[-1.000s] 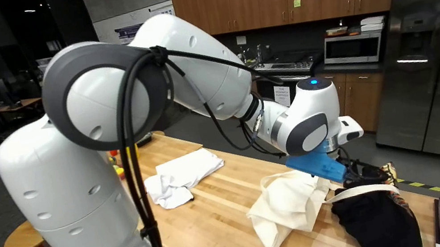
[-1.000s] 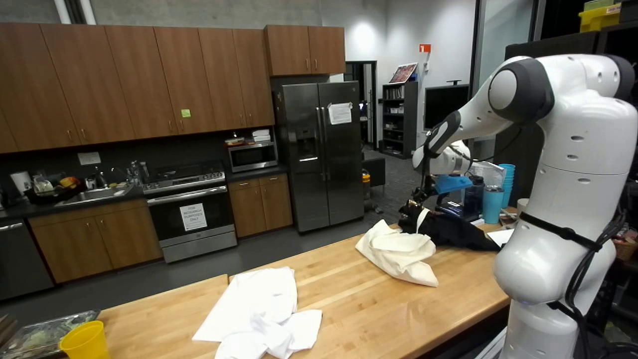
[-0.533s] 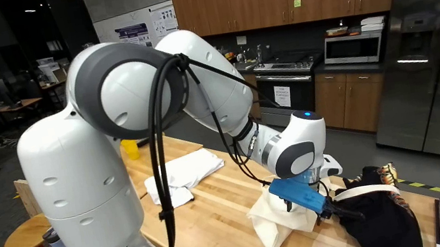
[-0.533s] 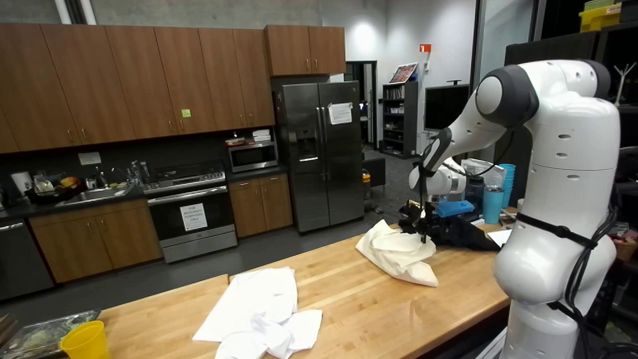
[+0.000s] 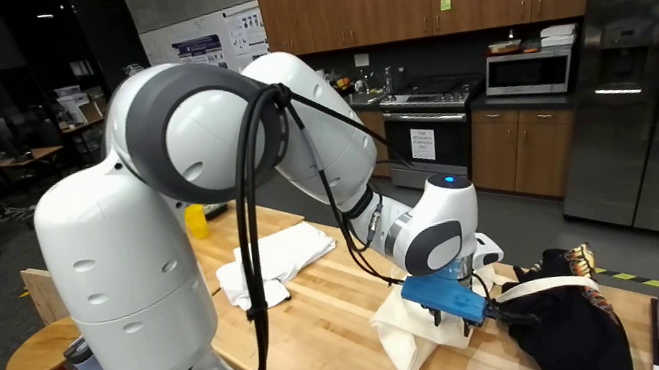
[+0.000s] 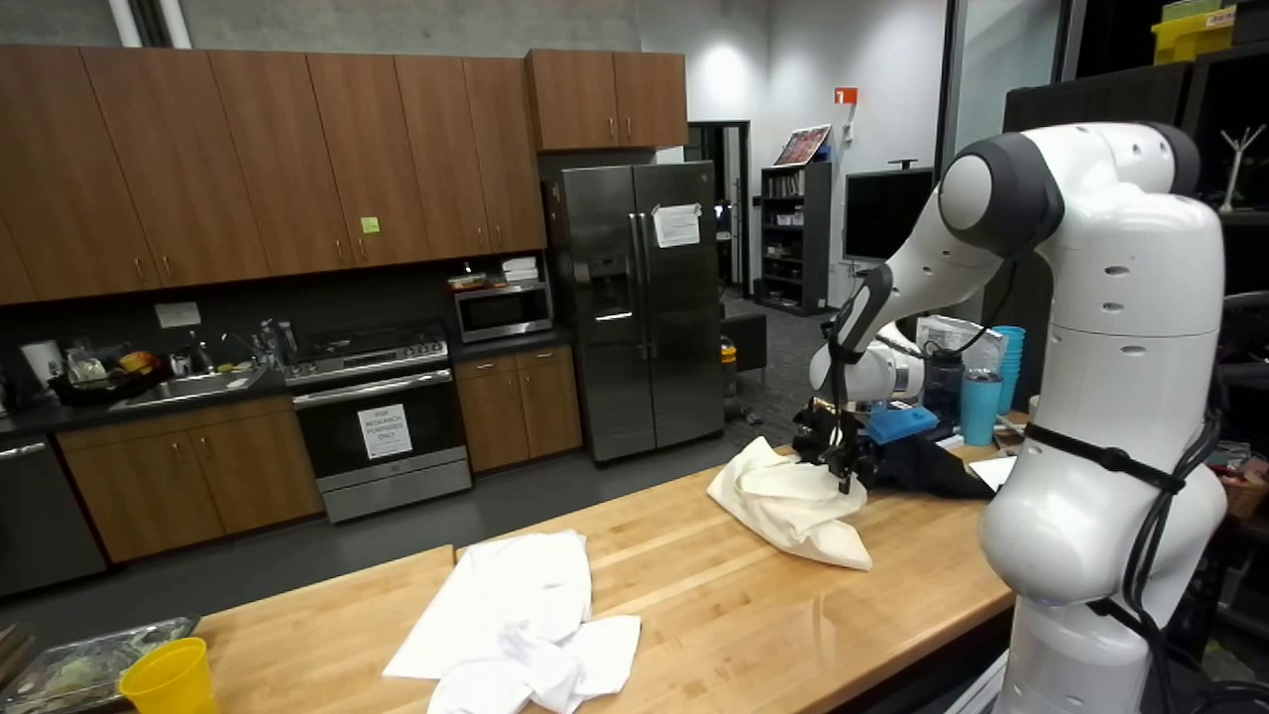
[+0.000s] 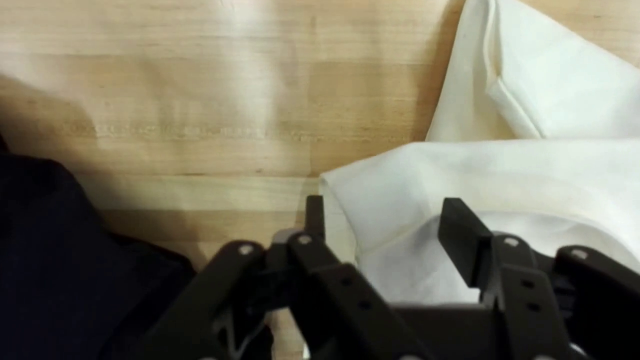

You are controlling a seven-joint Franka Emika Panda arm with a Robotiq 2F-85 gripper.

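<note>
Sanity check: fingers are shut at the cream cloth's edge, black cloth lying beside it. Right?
Not shut: the wrist view shows the fingers standing apart, with cream cloth showing between them. The rest is right: they are at its edge, and the black cloth lies beside it.

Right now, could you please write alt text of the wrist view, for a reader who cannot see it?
An open black pincer spans a corner of off-white cloth; whether they touch is unclear. Dark fabric lies at lower left, and a pale wooden table shows beneath.
</note>
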